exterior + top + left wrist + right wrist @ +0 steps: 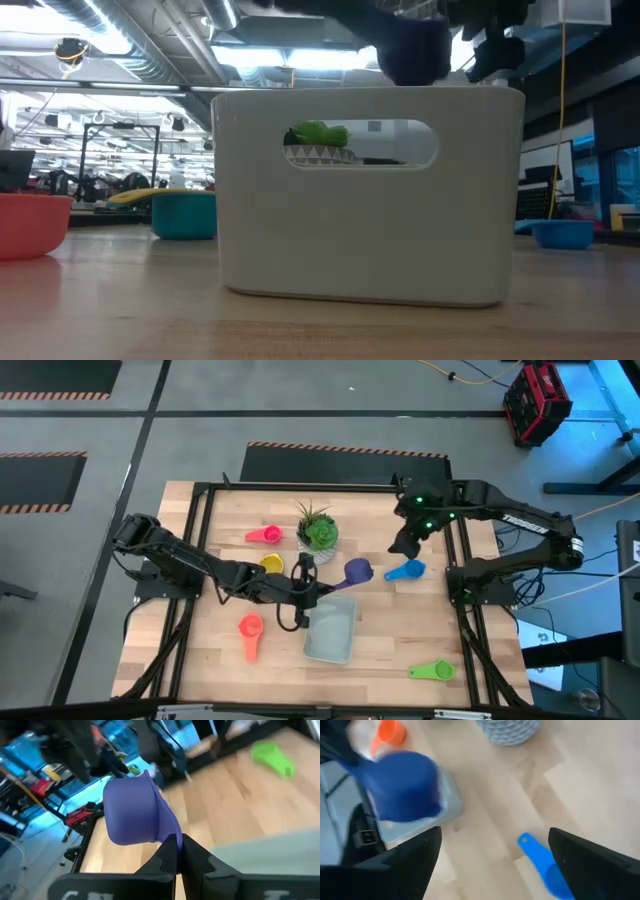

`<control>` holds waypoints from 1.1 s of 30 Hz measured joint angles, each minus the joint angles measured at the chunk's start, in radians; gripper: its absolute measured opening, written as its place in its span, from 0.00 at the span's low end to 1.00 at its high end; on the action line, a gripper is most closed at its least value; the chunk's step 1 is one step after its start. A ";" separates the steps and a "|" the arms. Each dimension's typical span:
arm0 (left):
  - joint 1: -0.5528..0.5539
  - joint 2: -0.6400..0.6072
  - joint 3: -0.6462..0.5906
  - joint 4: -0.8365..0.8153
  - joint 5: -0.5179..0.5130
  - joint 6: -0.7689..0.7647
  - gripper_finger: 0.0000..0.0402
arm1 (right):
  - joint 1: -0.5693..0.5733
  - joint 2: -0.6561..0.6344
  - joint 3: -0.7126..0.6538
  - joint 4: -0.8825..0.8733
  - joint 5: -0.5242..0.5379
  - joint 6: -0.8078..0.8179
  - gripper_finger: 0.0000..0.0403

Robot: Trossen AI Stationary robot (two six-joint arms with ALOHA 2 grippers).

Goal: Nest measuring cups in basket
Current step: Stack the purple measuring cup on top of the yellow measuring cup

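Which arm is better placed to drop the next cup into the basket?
Left. Its hand is shut on the purple cup by its handle, beside the basket. The right hand is open and empty, above the blue cup, which lies on the table.

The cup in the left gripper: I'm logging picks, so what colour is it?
Purple cup, pinched by its handle in the left gripper; clearest in the left wrist view.
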 joint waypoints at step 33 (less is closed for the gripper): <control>-0.485 -0.226 -0.350 -0.048 -1.078 -1.369 0.00 | 0.006 -0.040 0.000 0.118 0.146 -0.335 0.92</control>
